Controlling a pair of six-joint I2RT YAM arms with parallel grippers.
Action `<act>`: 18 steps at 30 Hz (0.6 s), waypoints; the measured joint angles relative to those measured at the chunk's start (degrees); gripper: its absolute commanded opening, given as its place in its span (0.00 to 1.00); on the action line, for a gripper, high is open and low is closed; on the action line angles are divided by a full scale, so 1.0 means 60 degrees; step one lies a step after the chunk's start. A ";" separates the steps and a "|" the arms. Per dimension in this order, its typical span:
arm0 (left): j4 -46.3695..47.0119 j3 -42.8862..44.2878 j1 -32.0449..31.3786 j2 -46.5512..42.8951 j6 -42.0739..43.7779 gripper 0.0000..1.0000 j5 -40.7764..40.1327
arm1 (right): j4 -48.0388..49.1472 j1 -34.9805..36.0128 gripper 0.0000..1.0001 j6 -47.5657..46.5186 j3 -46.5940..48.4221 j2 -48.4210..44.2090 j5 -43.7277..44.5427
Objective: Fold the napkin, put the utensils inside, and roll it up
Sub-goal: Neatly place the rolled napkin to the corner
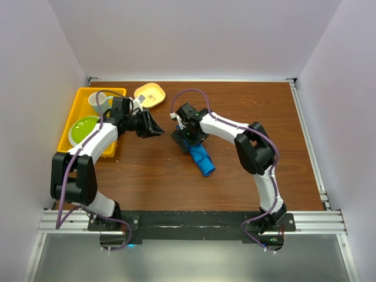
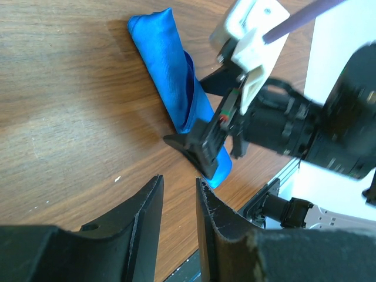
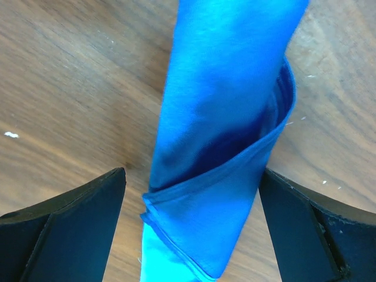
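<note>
Far-left yellow plastic tray [image 1: 75, 108] holds green bowl [image 1: 84, 128], pale cup [image 1: 97, 101]; my right gripper [image 3: 191, 182] gapes astride rolled royal-blue cloth napkin [image 3: 226, 111], left gripper [image 2: 179, 191] part-open, empty.

This is a robotics lab test cell, not a lived-in room: a brown wooden table [image 1: 147, 176] is boxed in on its left, far and right sides by plain white panels [image 1: 194, 35], and a bare metal rail [image 1: 309, 147] runs along its right edge. Along the table's near edge an aluminium beam [image 1: 317, 222] carries two white-and-black robot arms [image 1: 226, 124] bolted side by side, with purple cables [image 1: 191, 92] looping over the table. At the table's far left corner sits a yellow plastic tray [image 1: 85, 90] holding a green bowl [image 1: 82, 129] and a cup [image 1: 96, 101].
</note>
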 measured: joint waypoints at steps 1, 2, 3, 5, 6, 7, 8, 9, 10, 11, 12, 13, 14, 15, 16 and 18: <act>0.0004 -0.0004 0.0000 0.0000 -0.0004 0.34 0.0007 | 0.0007 0.0087 0.92 0.0055 -0.0015 0.0000 0.0171; 0.0018 -0.0018 0.0000 0.0000 -0.0004 0.34 0.0007 | 0.0007 0.0197 0.90 0.0117 -0.0036 0.0000 0.0382; 0.0025 -0.0033 0.0000 0.0000 -0.0004 0.34 0.0015 | -0.0007 0.0302 0.83 0.0178 -0.0044 0.0011 0.0597; 0.0033 -0.0062 0.0000 0.0000 -0.0004 0.34 0.0029 | -0.0022 0.0448 0.80 0.0321 -0.0044 0.0036 0.0965; 0.0029 -0.0066 0.0000 0.0000 0.0000 0.34 0.0029 | -0.0029 0.0586 0.80 0.0455 -0.0040 0.0047 0.1151; 0.0040 -0.0076 0.0000 0.0000 -0.0004 0.34 0.0029 | -0.0044 0.0648 0.77 0.0528 -0.0040 0.0047 0.1268; 0.0036 -0.0084 0.0000 0.0000 -0.0004 0.34 0.0033 | -0.0058 0.0725 0.74 0.0605 -0.0029 0.0047 0.1453; 0.0047 -0.0095 0.0000 0.0000 -0.0004 0.34 0.0033 | -0.0066 0.0765 0.72 0.0652 -0.0022 0.0047 0.1570; 0.0062 -0.0120 0.0000 -0.0004 -0.0004 0.34 0.0036 | -0.0080 0.0812 0.69 0.0732 -0.0018 0.0047 0.1668; 0.0066 -0.0157 0.0000 -0.0011 -0.0004 0.34 0.0040 | -0.0091 0.0849 0.68 0.0794 -0.0011 0.0047 0.1759; 0.0066 -0.0193 0.0000 -0.0011 -0.0004 0.34 0.0040 | -0.0098 0.0882 0.67 0.0867 -0.0004 0.0047 0.1861; 0.0062 -0.0229 0.0000 -0.0015 -0.0004 0.34 0.0044 | -0.0106 0.0903 0.66 0.0936 -0.0004 0.0047 0.1949; 0.0055 -0.0244 0.0000 -0.0015 -0.0004 0.34 0.0047 | -0.0113 0.0929 0.63 0.0998 -0.0004 0.0047 0.2011; 0.0058 -0.0255 0.0004 -0.0015 -0.0004 0.34 0.0051 | -0.0117 0.0940 0.61 0.1038 -0.0004 0.0047 0.2065; 0.0062 -0.0266 0.0011 -0.0022 -0.0004 0.34 0.0066 | -0.0117 0.0951 0.60 0.1100 -0.0004 0.0047 0.2138; 0.0069 -0.0288 0.0018 -0.0036 -0.0004 0.34 0.0069 | -0.0109 0.0947 0.56 0.1217 -0.0022 0.0047 0.2204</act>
